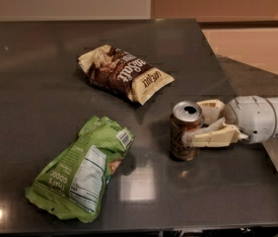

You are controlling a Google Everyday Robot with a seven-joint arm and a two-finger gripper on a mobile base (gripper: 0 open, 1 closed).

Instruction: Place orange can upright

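The orange can (183, 144) stands upright on the dark table (40, 83) at the right, its silver opened top facing up. My gripper (196, 123) reaches in from the right edge. Its cream fingers (212, 137) sit on both sides of the can's upper half, one in front and one behind, opening around the can. The can's base rests on the table.
A brown-and-cream snack bag (124, 73) lies behind and left of the can. A green snack bag (82, 169) lies at the front left. The table's right edge (272, 177) runs close behind my wrist, with tan floor beyond.
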